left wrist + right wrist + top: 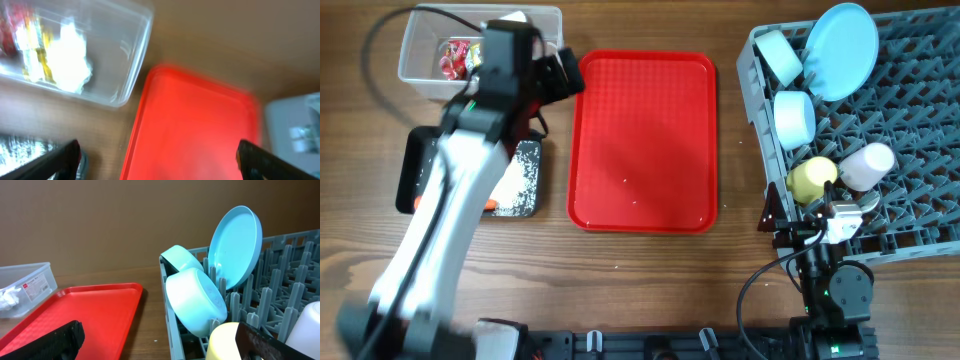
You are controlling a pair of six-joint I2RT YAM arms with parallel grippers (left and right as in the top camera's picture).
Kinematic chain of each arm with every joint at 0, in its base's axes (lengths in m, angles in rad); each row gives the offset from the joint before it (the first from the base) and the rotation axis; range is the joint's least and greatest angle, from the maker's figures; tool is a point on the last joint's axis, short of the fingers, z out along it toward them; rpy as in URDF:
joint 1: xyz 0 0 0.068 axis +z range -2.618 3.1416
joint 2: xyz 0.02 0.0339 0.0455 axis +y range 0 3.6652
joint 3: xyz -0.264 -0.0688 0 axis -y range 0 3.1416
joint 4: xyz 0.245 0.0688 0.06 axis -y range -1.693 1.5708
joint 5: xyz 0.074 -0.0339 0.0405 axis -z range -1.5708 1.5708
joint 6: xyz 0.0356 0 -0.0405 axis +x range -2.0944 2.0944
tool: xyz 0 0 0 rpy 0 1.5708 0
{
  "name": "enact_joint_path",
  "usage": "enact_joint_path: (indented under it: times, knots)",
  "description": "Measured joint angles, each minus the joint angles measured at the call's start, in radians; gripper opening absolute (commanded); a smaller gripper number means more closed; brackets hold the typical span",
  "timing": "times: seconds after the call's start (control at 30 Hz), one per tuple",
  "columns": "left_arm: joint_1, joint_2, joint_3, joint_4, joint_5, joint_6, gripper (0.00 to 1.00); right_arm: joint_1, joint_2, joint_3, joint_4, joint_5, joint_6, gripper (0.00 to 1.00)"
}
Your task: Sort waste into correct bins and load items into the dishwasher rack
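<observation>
**A:** Both arms are empty-handed. The left end effector (160,161) is released, hanging where the clear tub (415,68) nears the red serving tray (640,140); the right end effector (161,342) gapes at the near-left corner of the rack (920,120), yellow cup (812,178) just ahead.

**B:** We'd call the sorting done. The wrappers (455,58) and tissue (70,55) lie in the tub; the rice (525,175) is in the black tray (408,170), with an orange sliver, likely carrot, at its near edge.

**A:** The dishes lean on pegs so nothing rolls. The plate (842,50) stands on edge at the far left; two bowls (794,117) are tipped along the left wall; the pink cup (867,165) is beside the yellow.

**B:** As for room, the red tray is nearly bare, so we have an open lane between the arms; the tub's wall is the left arm's edge to mind, and that arm hides the black tray's middle; on the right, rack wall and pegs crowd us, so we'd lift out upward.
</observation>
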State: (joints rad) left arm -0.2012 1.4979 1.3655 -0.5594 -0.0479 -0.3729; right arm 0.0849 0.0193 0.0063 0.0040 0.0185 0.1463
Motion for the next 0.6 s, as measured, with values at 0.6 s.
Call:
enact_joint_path:
  times: [0.6]
  knots:
    - [0.137, -0.993, -1.043, 0.658, 0.065, 0.136, 1.0, 0.0, 0.0, 0.0, 0.0, 0.0, 0.0, 1.0]
